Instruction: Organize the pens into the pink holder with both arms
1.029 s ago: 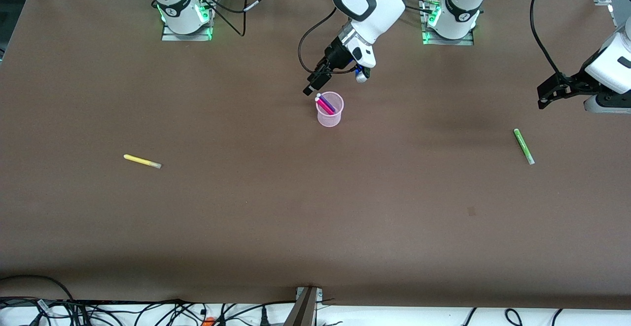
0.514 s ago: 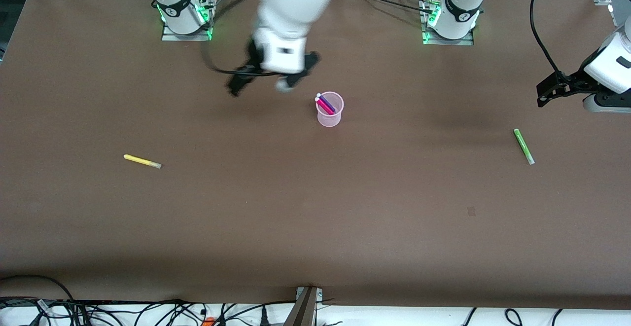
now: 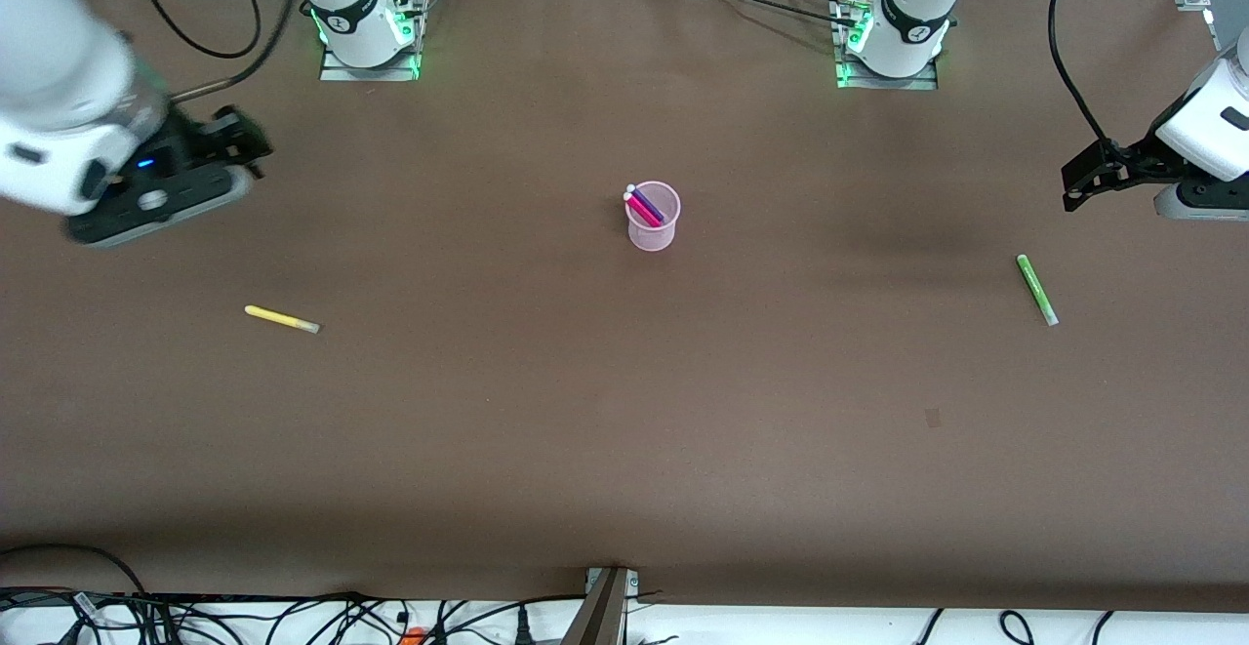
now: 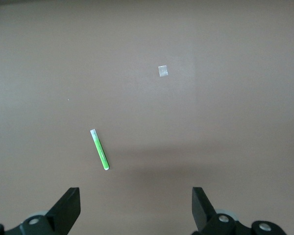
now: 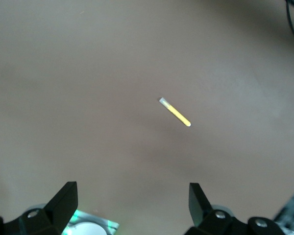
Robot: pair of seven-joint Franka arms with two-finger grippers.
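We are hovering our right gripper [image 3: 239, 142], jaws spread, over the table [image 3: 488, 411] near the yellow pen [image 3: 281, 319], our left gripper [image 3: 1083, 181] waiting released near the green pen [image 3: 1036, 289]

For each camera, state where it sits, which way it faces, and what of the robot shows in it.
Front view: high across the table, facing both bases; shows the pink holder, right gripper, left gripper.
Left wrist view: on the left arm, looking down at the green pen; the open left gripper frames it.
Right wrist view: on the right arm, looking down at the yellow pen; the open right gripper shows.
Shared: the front view also shows both pens.
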